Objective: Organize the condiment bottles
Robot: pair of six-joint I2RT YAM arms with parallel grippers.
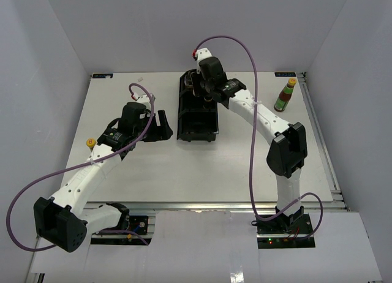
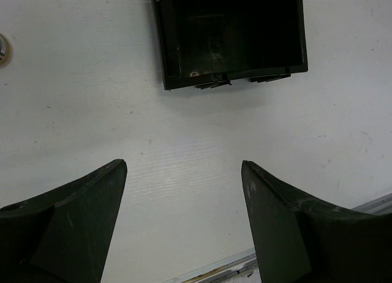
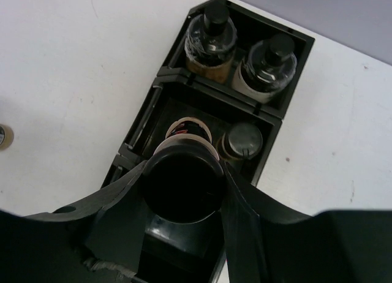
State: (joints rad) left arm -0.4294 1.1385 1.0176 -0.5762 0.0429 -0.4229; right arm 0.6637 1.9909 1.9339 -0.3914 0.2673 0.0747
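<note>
The long black tray (image 1: 197,127) lies mid-table. My right gripper (image 1: 205,90) (image 3: 184,173) is shut on a black-capped jar (image 3: 184,188) and holds it in the air above the tray. Another black-capped jar (image 3: 243,142) stands in the tray's second compartment. Two more jars (image 3: 210,41) (image 3: 267,62) stand in the far compartment. A slim red-brown sauce bottle (image 1: 285,94) stands at the back right. A yellow-orange cap (image 1: 90,143) shows beside the left arm, with its body hidden. My left gripper (image 1: 160,125) (image 2: 184,166) is open and empty above the table, left of the tray's near end (image 2: 236,78).
The tray's near compartments hold nothing. A small round object (image 2: 2,50) lies on the table at the left edge of the left wrist view. White walls enclose the table on three sides. A metal rail (image 1: 214,204) runs along the front edge.
</note>
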